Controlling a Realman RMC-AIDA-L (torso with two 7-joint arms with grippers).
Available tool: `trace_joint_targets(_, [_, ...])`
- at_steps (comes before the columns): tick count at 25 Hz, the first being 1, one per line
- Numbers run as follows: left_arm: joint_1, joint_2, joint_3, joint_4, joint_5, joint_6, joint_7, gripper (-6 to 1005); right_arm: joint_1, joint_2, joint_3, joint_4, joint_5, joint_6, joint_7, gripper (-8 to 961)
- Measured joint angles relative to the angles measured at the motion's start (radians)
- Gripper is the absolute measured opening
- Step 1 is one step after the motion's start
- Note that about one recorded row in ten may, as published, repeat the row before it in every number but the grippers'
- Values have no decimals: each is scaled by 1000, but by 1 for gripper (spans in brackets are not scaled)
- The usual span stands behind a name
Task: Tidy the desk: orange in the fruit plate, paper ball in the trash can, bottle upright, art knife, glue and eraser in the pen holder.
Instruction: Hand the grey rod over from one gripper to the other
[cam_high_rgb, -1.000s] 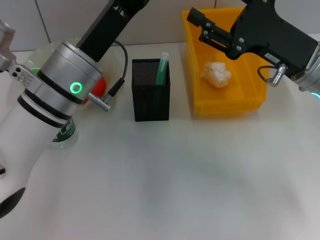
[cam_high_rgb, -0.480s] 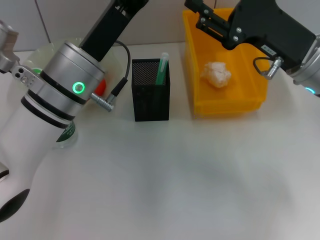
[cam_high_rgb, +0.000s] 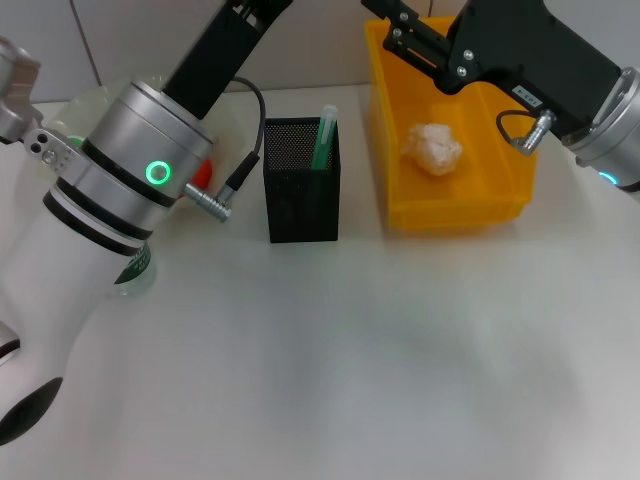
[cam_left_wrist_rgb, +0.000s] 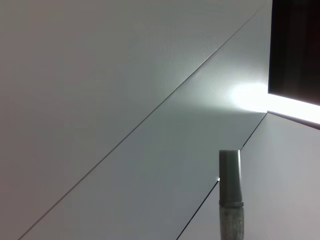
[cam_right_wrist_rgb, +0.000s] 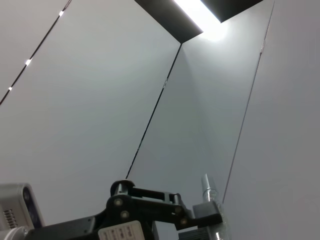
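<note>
White counter (cam_high_rgb: 350, 380), mostly tidied.
Near to far: my left arm crosses bottle (cam_high_rgb: 131, 268) and orange (cam_high_rgb: 200, 172); pen holder (cam_high_rgb: 301, 180) mid; paper ball (cam_high_rgb: 433, 148) lies in trash can (cam_high_rgb: 500, 200), below my right tool (cam_high_rgb: 385, 22), nearer arm. Tool grip: can't tell.

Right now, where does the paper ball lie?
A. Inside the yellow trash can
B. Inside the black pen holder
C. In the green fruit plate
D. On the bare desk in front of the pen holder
A: the head view shows the paper ball resting on the floor of the trash can, apart from the pen holder.
</note>
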Motion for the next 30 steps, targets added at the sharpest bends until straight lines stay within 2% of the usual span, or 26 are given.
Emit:
trace_joint_targets(16, [4,0,2,2,-12,4,-12,142,0,2,-18,0,37,-2,-12,492])
trace_joint_targets(30, [4,0,10,0,-14,8,-22,143,25,3,-32,3,37,-2,-13,456])
